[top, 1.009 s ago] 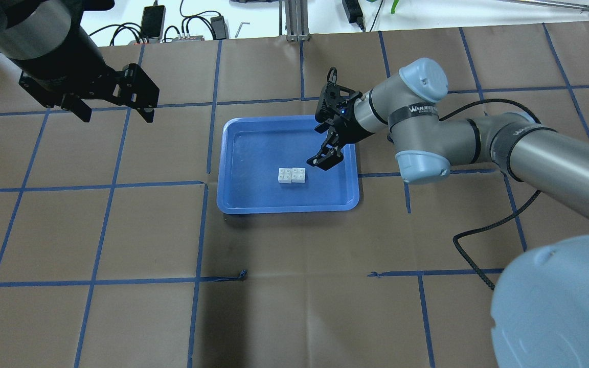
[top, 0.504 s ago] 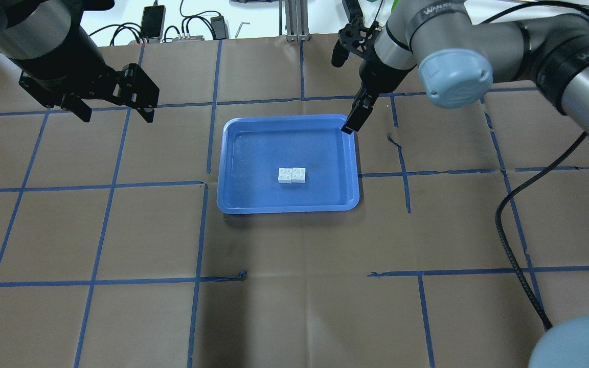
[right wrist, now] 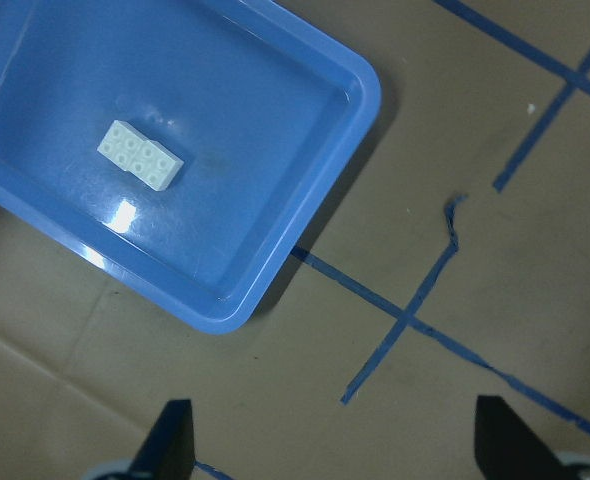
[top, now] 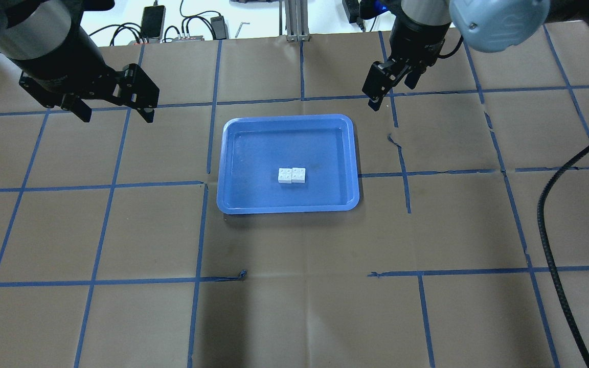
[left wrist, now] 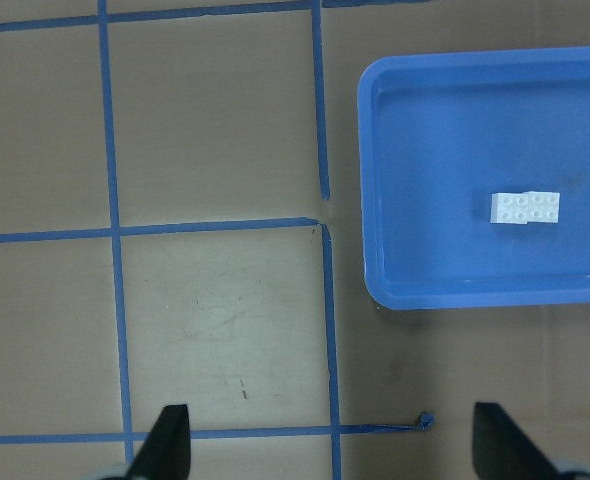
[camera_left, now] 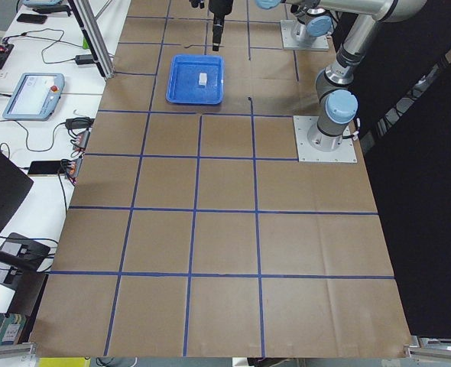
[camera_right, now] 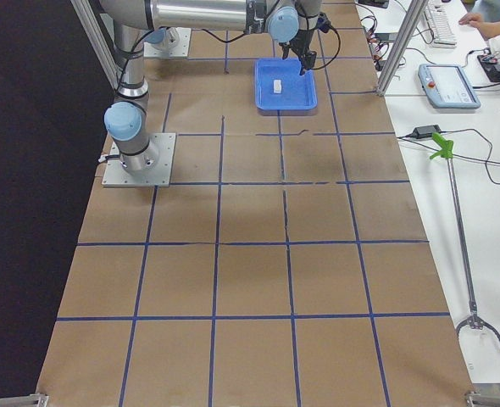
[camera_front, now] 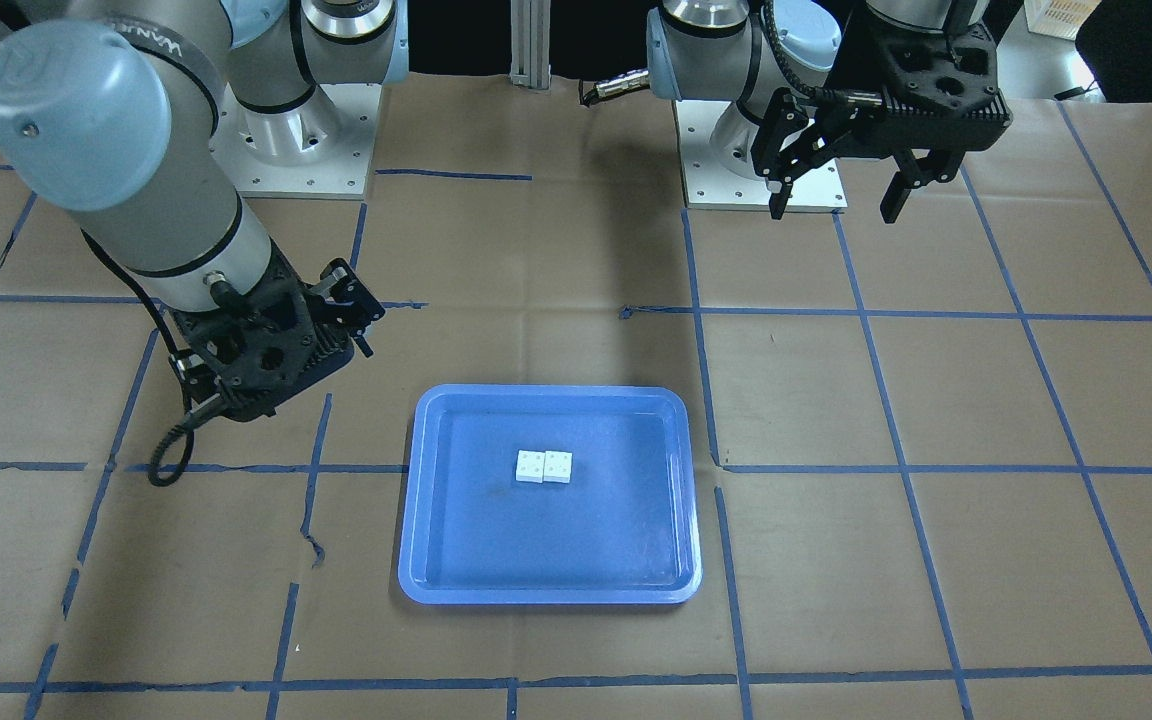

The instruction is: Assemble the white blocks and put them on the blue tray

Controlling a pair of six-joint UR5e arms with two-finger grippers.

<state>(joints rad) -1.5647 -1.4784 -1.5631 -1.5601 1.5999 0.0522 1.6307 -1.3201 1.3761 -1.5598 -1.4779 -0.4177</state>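
Observation:
The two white blocks (top: pixel 292 175) lie side by side, touching, near the middle of the blue tray (top: pixel 264 148), studs up. They also show in the front view (camera_front: pixel 543 466) and in both wrist views (left wrist: pixel 525 208) (right wrist: pixel 140 155). My right gripper (top: pixel 389 94) is open and empty, raised beyond the tray's right side. In the front view it (camera_front: pixel 361 320) hangs beside the tray (camera_front: pixel 496 540). My left gripper (top: pixel 116 115) is open and empty, high over the table to the left of the tray (left wrist: pixel 445 130).
Brown paper with a blue tape grid covers the table. A black cable (top: pixel 555 230) loops from the right arm over the table's right side. A phone and chargers (top: pixel 152 20) lie past the far edge. The arm bases (camera_front: pixel 286 150) (camera_front: pixel 736 170) stand on my side.
My right gripper has lifted off the tray and swung up and away to beyond its right side. The blocks stay where they were on the tray. The left arm has not moved.

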